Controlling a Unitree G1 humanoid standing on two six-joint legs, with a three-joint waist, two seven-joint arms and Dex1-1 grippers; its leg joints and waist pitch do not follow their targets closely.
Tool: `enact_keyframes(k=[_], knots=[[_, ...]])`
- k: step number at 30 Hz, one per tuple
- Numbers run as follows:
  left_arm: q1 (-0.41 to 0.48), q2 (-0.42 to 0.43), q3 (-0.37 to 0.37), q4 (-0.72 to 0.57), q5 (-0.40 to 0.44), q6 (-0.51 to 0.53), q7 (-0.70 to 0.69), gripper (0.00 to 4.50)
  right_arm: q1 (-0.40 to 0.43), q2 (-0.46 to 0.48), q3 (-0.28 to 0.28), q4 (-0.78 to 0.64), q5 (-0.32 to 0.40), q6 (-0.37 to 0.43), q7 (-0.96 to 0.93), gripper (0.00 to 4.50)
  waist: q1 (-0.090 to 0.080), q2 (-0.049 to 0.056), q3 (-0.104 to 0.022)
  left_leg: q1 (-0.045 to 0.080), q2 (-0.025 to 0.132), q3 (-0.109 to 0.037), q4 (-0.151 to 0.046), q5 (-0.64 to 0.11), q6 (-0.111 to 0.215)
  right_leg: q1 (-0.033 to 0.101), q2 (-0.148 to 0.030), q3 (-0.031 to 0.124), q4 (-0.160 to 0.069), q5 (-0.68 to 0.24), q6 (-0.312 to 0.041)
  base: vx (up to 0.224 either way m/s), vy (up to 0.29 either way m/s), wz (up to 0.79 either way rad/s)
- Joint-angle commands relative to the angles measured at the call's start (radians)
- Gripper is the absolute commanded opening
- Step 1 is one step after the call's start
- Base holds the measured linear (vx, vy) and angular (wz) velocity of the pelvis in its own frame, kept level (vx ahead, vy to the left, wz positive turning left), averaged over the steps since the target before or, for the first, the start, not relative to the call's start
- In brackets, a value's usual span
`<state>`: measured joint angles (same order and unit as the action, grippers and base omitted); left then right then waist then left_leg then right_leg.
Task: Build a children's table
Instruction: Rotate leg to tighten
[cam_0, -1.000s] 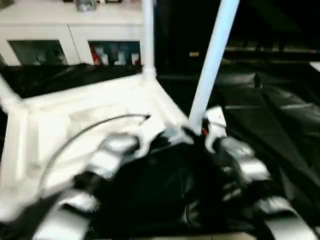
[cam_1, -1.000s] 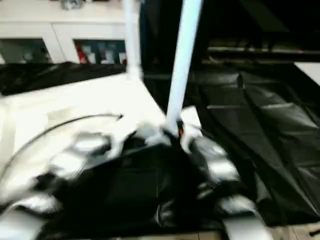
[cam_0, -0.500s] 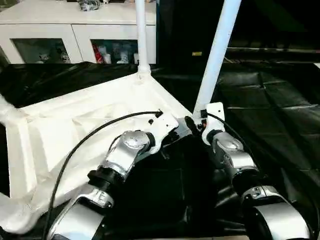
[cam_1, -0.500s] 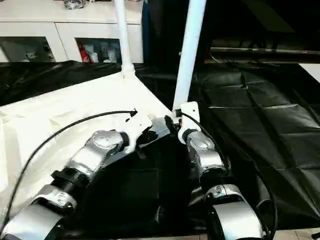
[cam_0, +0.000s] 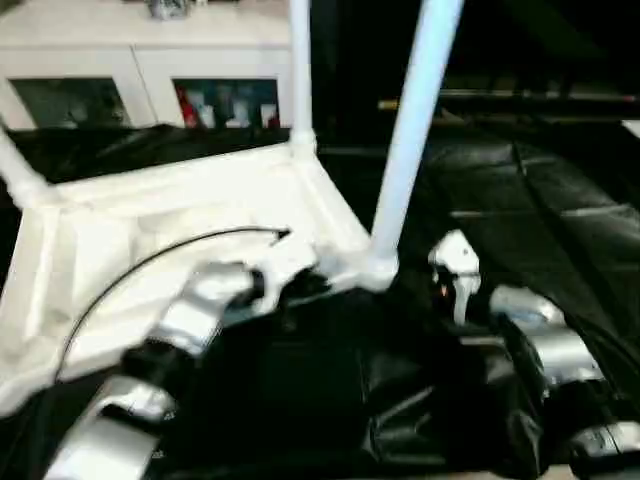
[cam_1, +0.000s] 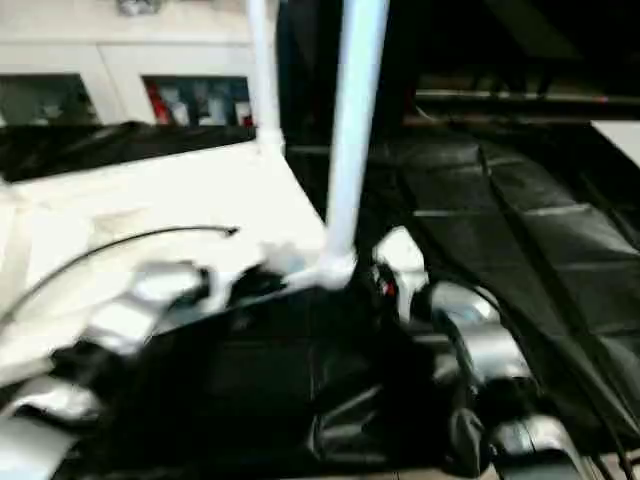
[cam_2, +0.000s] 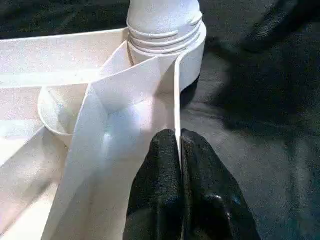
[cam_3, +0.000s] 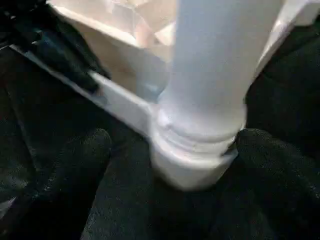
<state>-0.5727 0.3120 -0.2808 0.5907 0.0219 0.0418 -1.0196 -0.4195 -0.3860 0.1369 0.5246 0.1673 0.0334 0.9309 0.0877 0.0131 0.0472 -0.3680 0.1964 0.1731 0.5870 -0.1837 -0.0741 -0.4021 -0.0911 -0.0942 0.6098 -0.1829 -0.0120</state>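
The tabletop (cam_0: 150, 240) lies underside-up left of the right claw (cam_3: 170, 150), legs (cam_0: 410, 130) upright in its corner sockets.

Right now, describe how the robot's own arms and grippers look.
Both forearms are silver metal segments with black joints. A thin black cable arcs above the left arm to a white wrist housing. The right arm has a white wrist bracket with a small red-orange mark. Each gripper has two rounded black fingers.

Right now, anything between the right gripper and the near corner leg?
Nothing visible. In the right wrist view the right gripper has its two black fingers spread on either side of the near corner leg, where it sits in the tabletop corner socket, with only black floor covering in the gap.
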Motion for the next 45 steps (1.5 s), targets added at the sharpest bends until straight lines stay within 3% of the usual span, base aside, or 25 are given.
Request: enact_keyframes(k=[1,5,10,20,30,35,38,39,41,45], knots=[[0.016,-0.007,-0.029,-0.054,-0.037,-0.009,-0.069,0.0,-0.006,0.016,0.013,-0.021,0.004,0.003,0.004,4.4,0.005,-0.005,-0.061,0.007,0.039,-0.008,-0.071,-0.226,0.057,0.051,-0.064,0.053,-0.082,-0.252,-0.213,0.0,0.0,0.0],[0.036,0.001,-0.036,-0.093,-0.056,0.0,-0.105,0.0,-0.003,0.02,0.034,-0.052,0.002,0.026,0.019,4.4,0.011,-0.004,-0.06,0.008,0.041,-0.005,-0.071,-0.217,0.059,0.05,-0.061,0.055,-0.076,-0.203,-0.229,0.0,0.0,0.0],[0.044,0.008,-0.032,-0.102,-0.054,0.004,-0.122,0.0,-0.008,0.026,0.036,-0.041,-0.009,0.03,0.029,4.4,0.018,-0.005,-0.059,0.007,0.038,-0.005,-0.072,-0.217,0.05,0.052,-0.064,0.055,-0.078,-0.227,-0.211,0.0,0.0,0.0],[0.058,0.024,-0.032,-0.122,-0.054,0.02,-0.131,0.0,-0.01,0.031,0.026,-0.044,0.001,0.035,0.033,3.73,0.016,-0.005,-0.061,0.005,0.037,-0.006,-0.07,-0.199,0.051,0.055,-0.062,0.055,-0.073,-0.197,-0.214,0.0,0.0,0.0],[0.061,0.036,-0.032,-0.127,-0.053,0.028,-0.138,0.0,-0.004,0.025,0.029,-0.043,-0.003,0.032,0.05,2.79,0.017,-0.002,-0.063,0.006,0.037,-0.006,-0.069,-0.195,0.051,0.056,-0.062,0.054,-0.071,-0.183,-0.219,0.0,0.0,0.0],[0.057,0.028,-0.029,-0.116,-0.044,0.032,-0.118,0.0,-0.007,0.036,0.023,-0.013,-0.016,0.03,0.02,2.7,0.016,-0.003,-0.062,0.006,0.037,-0.005,-0.069,-0.197,0.051,0.055,-0.063,0.054,-0.072,-0.191,-0.222,0.0,0.0,0.0],[0.039,0.007,-0.021,-0.08,-0.014,0.047,-0.041,0.0,-0.028,0.063,0.003,0.049,-0.041,0.033,-0.084,2.7,0.01,-0.004,-0.057,0.009,0.035,-0.005,-0.072,-0.227,0.034,0.052,-0.063,0.053,-0.08,-0.25,-0.212,0.0,0.0,0.0],[0.007,-0.038,-0.004,-0.027,0.01,0.071,0.069,0.0,-0.06,0.114,-0.029,0.137,-0.065,0.04,-0.248,2.7,0.009,-0.003,-0.056,0.01,0.034,-0.006,-0.073,-0.239,0.026,0.051,-0.064,0.054,-0.084,-0.286,-0.201,0.0,0.0,0.0],[-0.014,-0.069,0.006,0.001,0.023,0.088,0.14,0.0,-0.081,0.149,-0.057,0.183,-0.065,0.052,-0.354,2.69,0.0,-0.003,-0.054,0.015,0.031,-0.009,-0.075,-0.273,-0.002,0.047,-0.065,0.052,-0.093,-0.369,-0.181,0.0,0.0,0.0],[-0.079,-0.191,0.034,0.078,0.051,0.171,0.374,0.0,-0.163,0.257,-0.16,0.33,-0.041,0.095,-0.709,2.69,-0.001,-0.002,-0.055,0.016,0.031,-0.011,-0.076,-0.282,-0.01,0.044,-0.065,0.052,-0.097,-0.386,-0.159,0.0,0.0,0.0]])
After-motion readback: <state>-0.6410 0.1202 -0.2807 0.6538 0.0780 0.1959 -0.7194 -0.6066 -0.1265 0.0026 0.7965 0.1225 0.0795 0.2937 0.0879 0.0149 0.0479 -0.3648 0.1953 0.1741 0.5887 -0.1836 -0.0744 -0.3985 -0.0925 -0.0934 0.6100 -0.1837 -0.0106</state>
